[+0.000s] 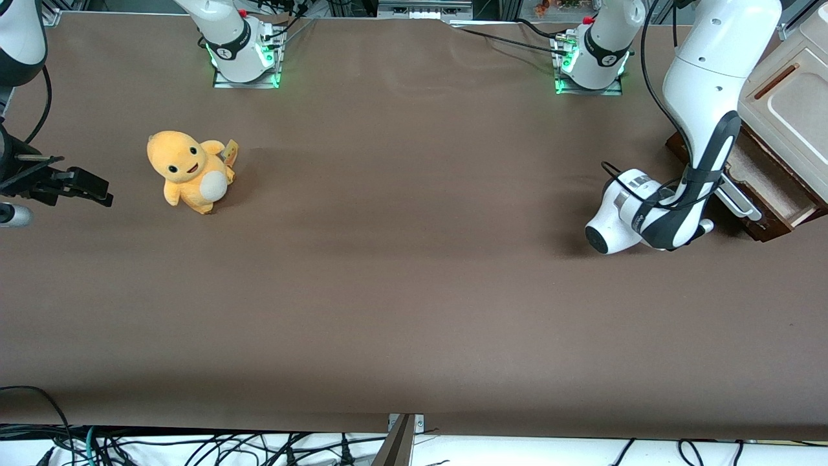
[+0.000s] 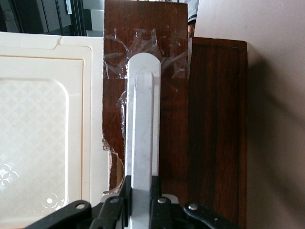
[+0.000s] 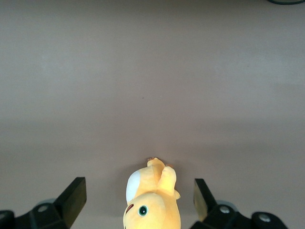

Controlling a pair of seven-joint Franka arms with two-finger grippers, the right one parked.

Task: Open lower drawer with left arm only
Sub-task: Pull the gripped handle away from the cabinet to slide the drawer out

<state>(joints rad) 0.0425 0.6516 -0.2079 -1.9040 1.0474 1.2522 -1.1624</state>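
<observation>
1. Across the whole front view runs the brown table (image 1: 401,291); its bare top also fills most of the right wrist view.
2. At the working arm's end of the table stands the cream cabinet (image 1: 792,103), w/ a thin orange-brown slot in its panel; the wrist cam shows the cream panel (image 2: 45,124) just beside the dark wood.
3. The left arm (image 1: 702,110), white w/ a dark grey link and black cable, bends down in front of the cabinet, its wrist low over the table.
4. The lower drawer (image 1: 770,184) sits at the cabinet's base, partly pulled out: pale wood inside shows, dark-brown front (image 2: 205,124) faces the arm. Clear tape is stuck on the wood near the bar's rounded end.
5. The orange plush toy (image 1: 191,169) stands toward the parked arm's end, well apart from the drawer; it also shows in the right wrist view (image 3: 151,200).
6. The white bar handle (image 2: 142,129) runs along the drawer front; in front view it's just beside the wrist (image 1: 740,200).
7. The gripper (image 2: 142,198) is at the handle, its 2 black fingers (image 2: 156,191) clamped on the bar, 1 each side, touching it.
</observation>
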